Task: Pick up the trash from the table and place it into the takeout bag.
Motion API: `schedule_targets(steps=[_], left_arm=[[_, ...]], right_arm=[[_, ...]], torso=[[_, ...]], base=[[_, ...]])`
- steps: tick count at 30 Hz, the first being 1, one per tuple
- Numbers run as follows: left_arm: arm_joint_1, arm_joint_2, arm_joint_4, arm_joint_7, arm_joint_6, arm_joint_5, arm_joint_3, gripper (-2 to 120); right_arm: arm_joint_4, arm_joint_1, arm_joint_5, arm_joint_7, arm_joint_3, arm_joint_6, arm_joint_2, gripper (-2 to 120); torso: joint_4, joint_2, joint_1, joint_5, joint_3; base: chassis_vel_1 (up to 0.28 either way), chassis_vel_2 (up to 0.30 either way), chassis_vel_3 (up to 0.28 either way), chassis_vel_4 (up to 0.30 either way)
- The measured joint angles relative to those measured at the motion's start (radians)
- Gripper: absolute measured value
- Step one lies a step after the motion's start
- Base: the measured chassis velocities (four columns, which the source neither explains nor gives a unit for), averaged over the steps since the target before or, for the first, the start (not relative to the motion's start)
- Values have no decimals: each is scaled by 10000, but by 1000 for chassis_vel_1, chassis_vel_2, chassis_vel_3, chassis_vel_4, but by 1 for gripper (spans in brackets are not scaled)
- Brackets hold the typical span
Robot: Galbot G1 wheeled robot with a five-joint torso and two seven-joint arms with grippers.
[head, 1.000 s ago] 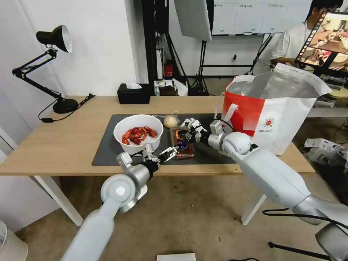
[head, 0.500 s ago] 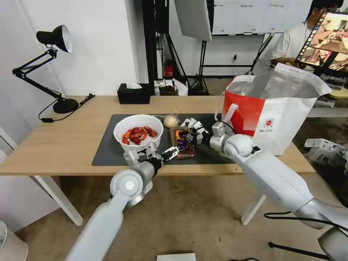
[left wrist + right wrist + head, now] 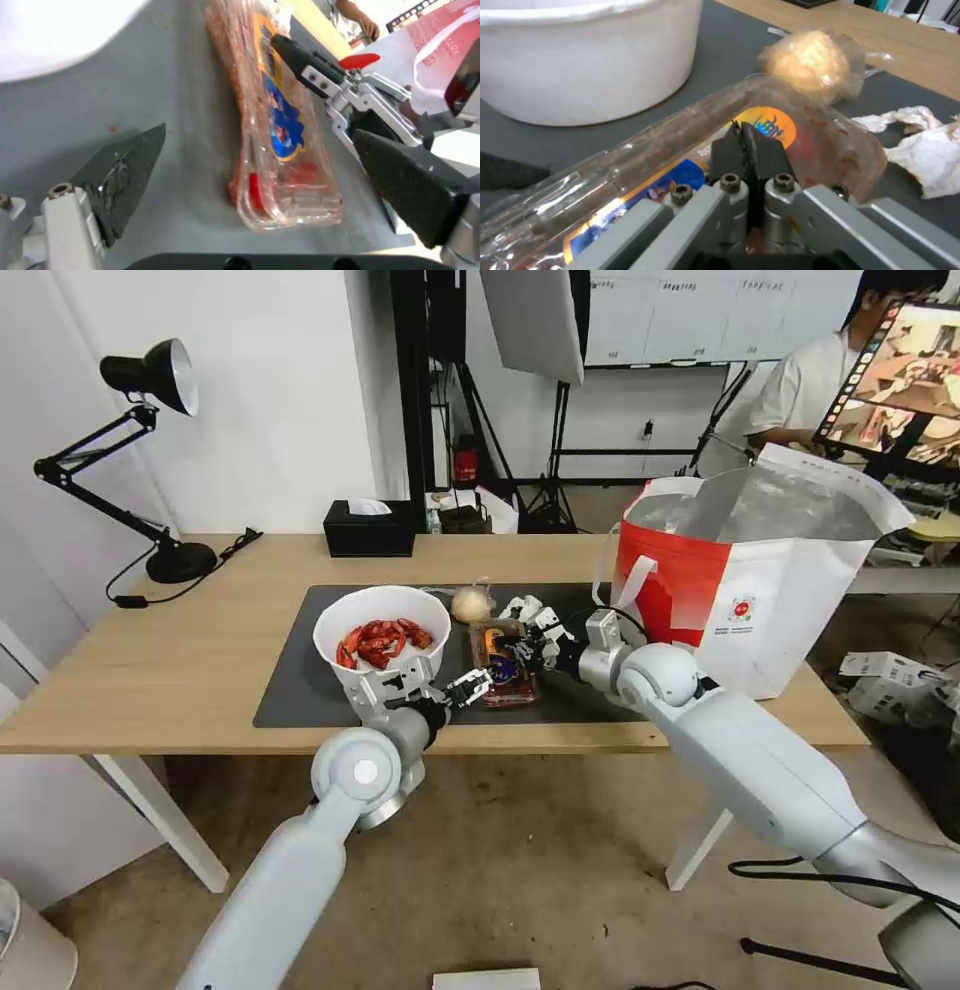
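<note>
Left tool point(image 3: 260, 165) spread, tray point(image 3: 272, 123) between fingers point(image 3: 125, 168)

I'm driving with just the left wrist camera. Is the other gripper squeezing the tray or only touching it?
Observer: In the right wrist view the right gripper is shut, with its tips on the tray at the orange label. I cannot tell if it pinches any plastic.
Operator: My left gripper is open around the tray's near end. What's past the far end?
Observer: A beige ball and a crumpled tissue lie on the mat.
Operator: Where's the bag?
Observer: In the head view the bag stands open at the right end of the table.
</note>
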Motion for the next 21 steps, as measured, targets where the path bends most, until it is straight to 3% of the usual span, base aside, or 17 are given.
schedule_targets(steps=[16,19,21], left_arm=[[-197,-132,113,-223,75,-205,197,97],[-302,-326,310,-294,87,-207,372,79],[-363,-384,403,-330,88,-203,435,74]], right_arm=[[84,4,32,44,-31,-3,31,0],[90,16,58,61,-31,-7,-6,0],[91,18,64,63,-29,-7,-33,0]], torso=[[0,0,0,0,0],[1,0,0,0,0],[0,0,0,0,0]], base=[[0,0,0,0],[0,0,0,0],[0,0,0,0]])
